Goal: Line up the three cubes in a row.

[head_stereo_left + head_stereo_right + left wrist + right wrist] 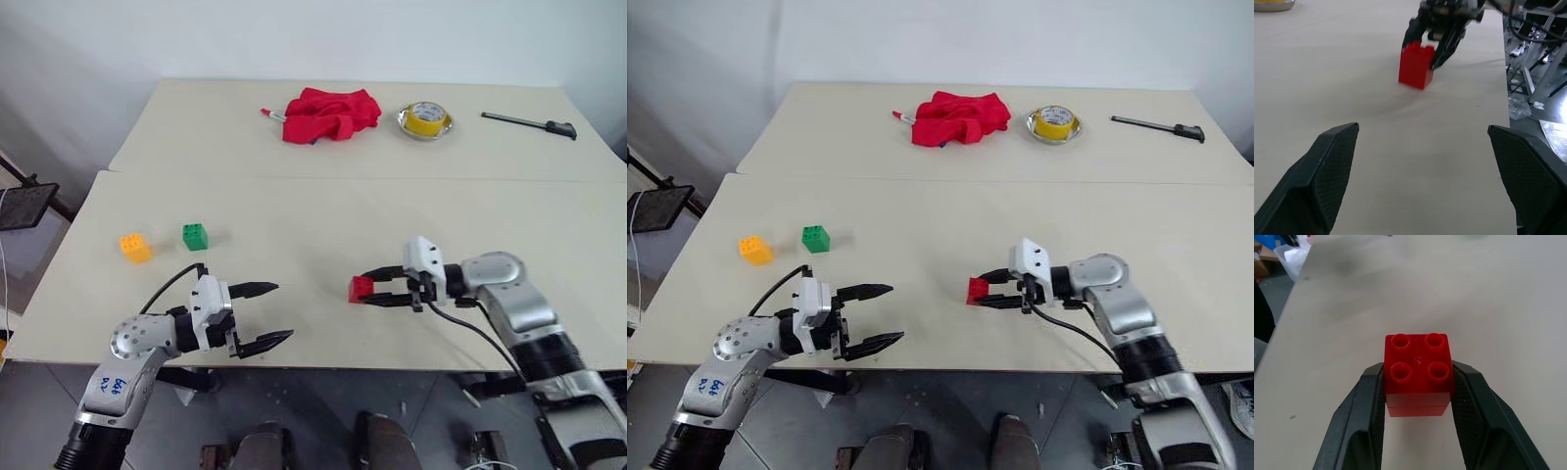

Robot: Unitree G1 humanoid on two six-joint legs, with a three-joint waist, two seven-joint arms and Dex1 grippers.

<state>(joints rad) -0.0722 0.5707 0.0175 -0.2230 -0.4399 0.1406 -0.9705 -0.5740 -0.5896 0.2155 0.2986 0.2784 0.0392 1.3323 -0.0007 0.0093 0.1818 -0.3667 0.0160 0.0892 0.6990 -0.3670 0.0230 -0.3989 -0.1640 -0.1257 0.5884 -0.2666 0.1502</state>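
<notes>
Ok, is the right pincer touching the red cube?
Touching: in the right wrist view, both fingers of the right pincer press the red cube sides.

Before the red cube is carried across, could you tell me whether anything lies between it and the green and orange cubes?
Nothing visible does. The red cube sits in the right pincer, and the tabletop from there to the green cube and orange cube is bare. The open left pincer hovers nearer the front edge, beside that path.

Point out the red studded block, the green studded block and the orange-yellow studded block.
Red plastic studded block (1418,372), right wrist view, on its studded top face.
Green plastic studded block (195,236), left eye view, on its top face.
Orange-yellow plastic studded block (135,247), left eye view, on its top face.
</notes>
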